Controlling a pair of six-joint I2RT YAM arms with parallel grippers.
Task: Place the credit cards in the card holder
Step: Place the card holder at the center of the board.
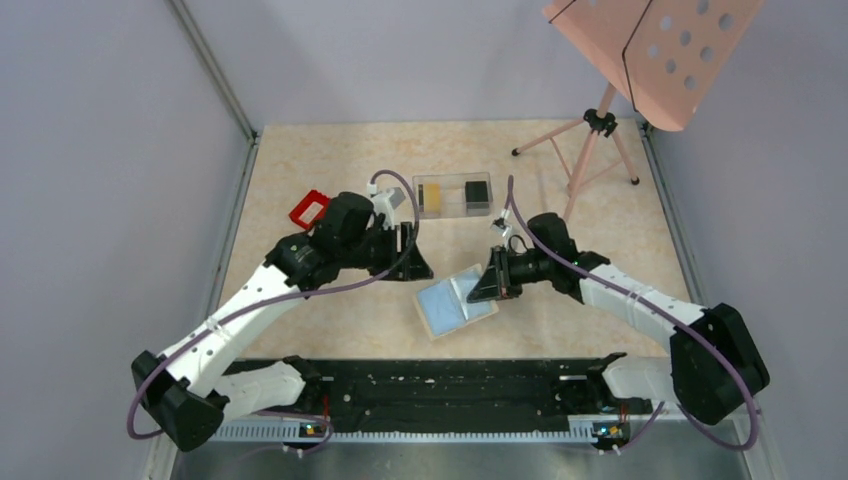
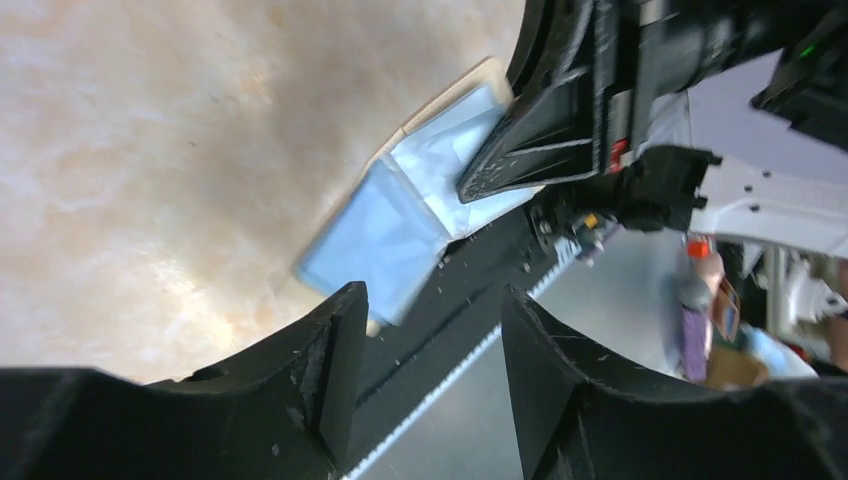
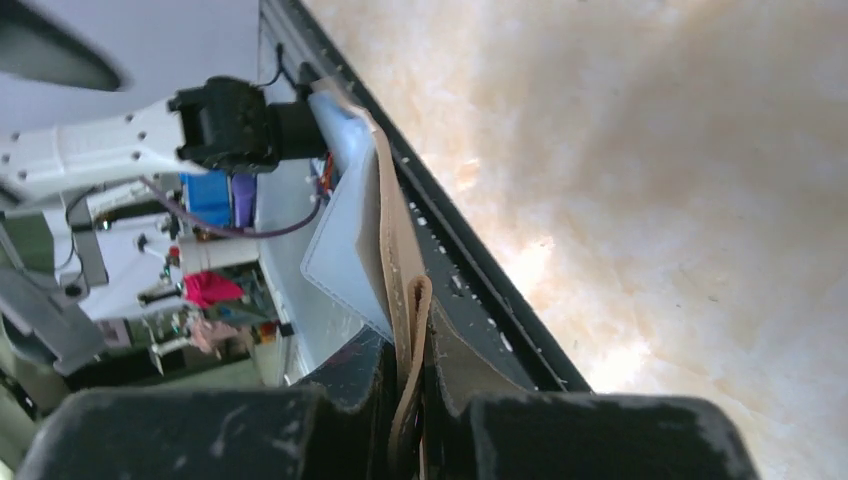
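Note:
The card holder (image 1: 450,305) is held open above the middle of the table with its light blue lining up. My right gripper (image 1: 492,282) is shut on its right edge. In the right wrist view the tan flap (image 3: 398,250) is pinched between the fingers of that gripper (image 3: 408,400). My left gripper (image 1: 416,258) is open and empty, just left of the wallet. In its own view the gripper (image 2: 430,345) frames the blue lining (image 2: 385,235). A yellow card (image 1: 432,197) and a black card (image 1: 477,193) stand in a clear box (image 1: 453,178) behind the grippers.
A small red frame (image 1: 308,208) lies at the back left beside the left arm. A pink music stand (image 1: 650,50) on a tripod (image 1: 590,150) stands at the back right. Grey walls close in both sides, and a black rail (image 1: 440,385) runs along the near edge.

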